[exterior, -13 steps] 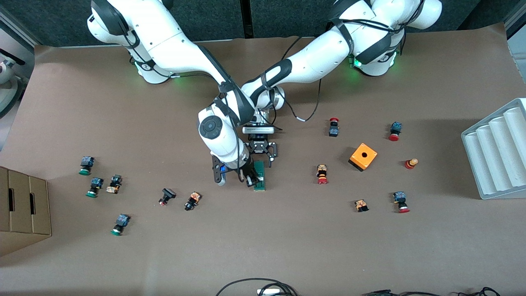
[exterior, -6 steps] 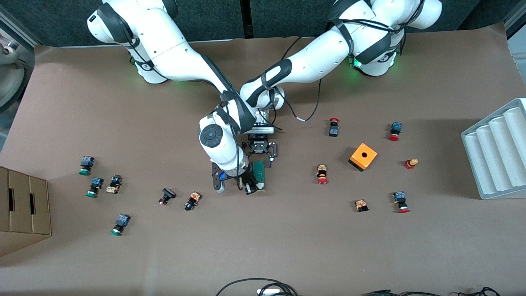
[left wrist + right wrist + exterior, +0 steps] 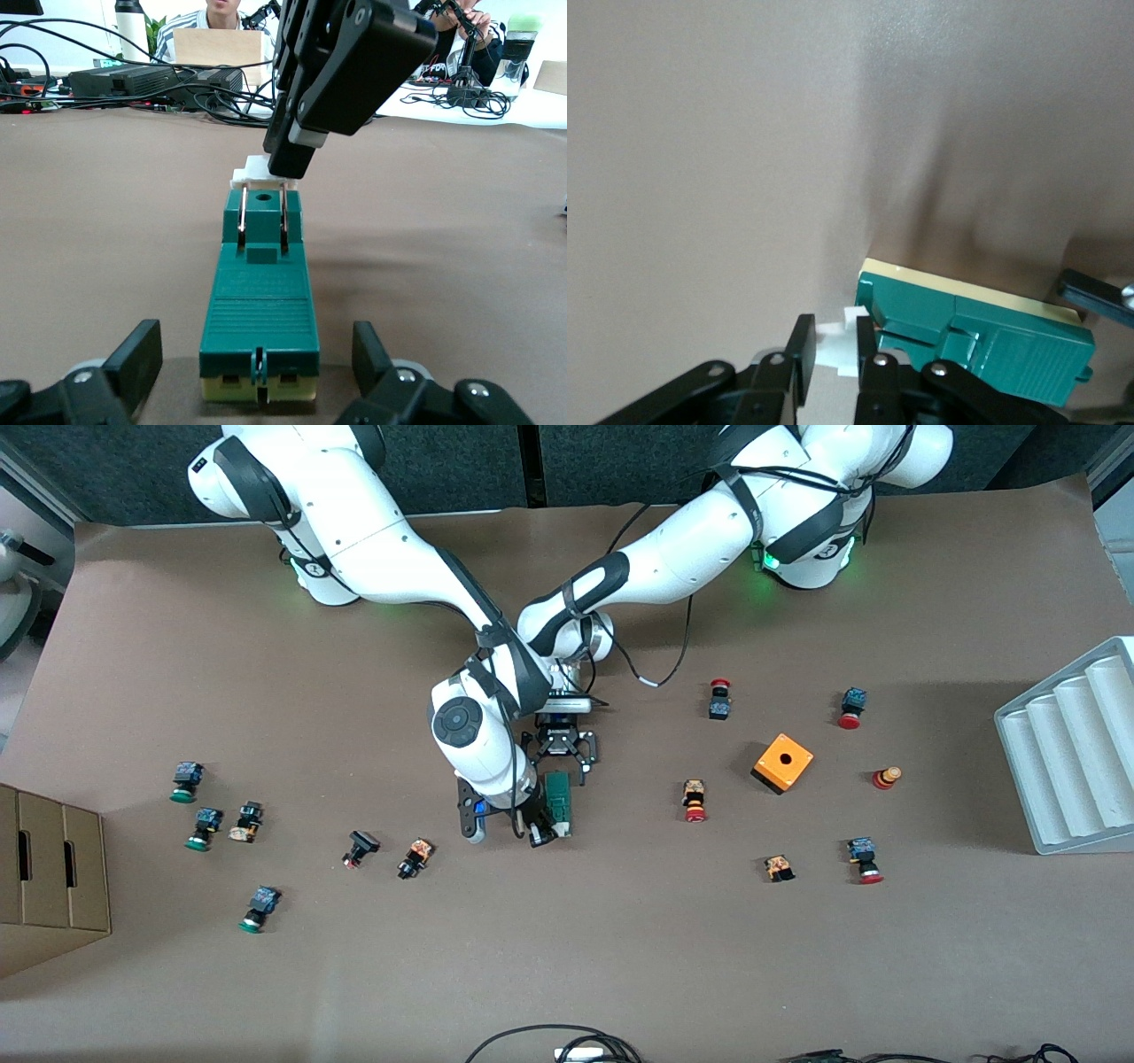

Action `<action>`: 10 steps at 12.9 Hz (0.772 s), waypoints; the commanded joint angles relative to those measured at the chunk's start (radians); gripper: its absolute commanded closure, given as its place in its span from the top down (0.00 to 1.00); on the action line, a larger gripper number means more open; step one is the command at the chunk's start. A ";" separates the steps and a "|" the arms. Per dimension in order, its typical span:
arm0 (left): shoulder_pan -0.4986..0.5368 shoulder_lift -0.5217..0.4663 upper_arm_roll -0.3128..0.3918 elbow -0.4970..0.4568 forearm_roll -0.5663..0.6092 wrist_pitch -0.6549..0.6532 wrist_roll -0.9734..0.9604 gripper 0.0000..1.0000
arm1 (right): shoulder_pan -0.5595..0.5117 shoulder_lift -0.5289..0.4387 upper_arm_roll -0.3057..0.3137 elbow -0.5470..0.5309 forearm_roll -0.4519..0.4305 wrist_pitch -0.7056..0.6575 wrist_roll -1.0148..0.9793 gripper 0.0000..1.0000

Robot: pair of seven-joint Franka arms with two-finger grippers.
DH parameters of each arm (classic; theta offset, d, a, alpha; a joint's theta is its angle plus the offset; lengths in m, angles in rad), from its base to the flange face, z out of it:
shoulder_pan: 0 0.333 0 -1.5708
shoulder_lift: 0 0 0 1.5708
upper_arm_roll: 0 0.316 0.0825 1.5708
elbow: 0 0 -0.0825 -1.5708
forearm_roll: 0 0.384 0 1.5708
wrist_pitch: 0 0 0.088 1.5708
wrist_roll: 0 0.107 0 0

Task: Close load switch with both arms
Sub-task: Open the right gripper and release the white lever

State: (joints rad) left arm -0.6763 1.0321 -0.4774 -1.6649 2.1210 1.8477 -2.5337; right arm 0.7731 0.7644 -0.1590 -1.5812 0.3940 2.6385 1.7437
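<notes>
The load switch [image 3: 559,804], a narrow green block on a cream base, lies on the table's middle. It also shows in the left wrist view [image 3: 261,297] and the right wrist view [image 3: 992,341]. My left gripper [image 3: 561,777] is open and low at the switch's end farther from the front camera; its fingers [image 3: 133,359] stand either side, apart from it. My right gripper [image 3: 539,828] is at the nearer end, shut on the white lever [image 3: 837,347], which also shows in the left wrist view [image 3: 248,168].
An orange cube [image 3: 782,763] with a hole and several red-capped buttons [image 3: 695,800] lie toward the left arm's end. Green-capped and black buttons [image 3: 205,826] lie toward the right arm's end. A white ridged rack [image 3: 1067,757] and a cardboard box [image 3: 49,872] stand at the table's ends.
My right arm's wrist has shifted slightly nearer to the front camera, with its gripper staying at the switch's lever end. The left arm has not moved.
</notes>
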 commanded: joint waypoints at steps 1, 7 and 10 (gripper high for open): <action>-0.019 0.014 0.006 0.013 0.014 -0.008 -0.017 0.95 | -0.002 0.046 -0.010 0.044 0.034 -0.015 -0.013 0.26; -0.019 0.014 0.006 0.011 0.014 -0.008 -0.017 0.95 | -0.002 0.056 -0.010 0.046 0.034 -0.015 -0.015 0.26; -0.017 0.014 0.006 0.011 0.014 -0.007 -0.017 0.95 | -0.003 0.043 -0.011 0.067 0.034 -0.063 -0.015 0.31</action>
State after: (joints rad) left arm -0.6765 1.0321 -0.4774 -1.6649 2.1213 1.8477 -2.5337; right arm 0.7724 0.7789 -0.1630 -1.5668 0.3941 2.6296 1.7437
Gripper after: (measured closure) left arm 0.044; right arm 0.731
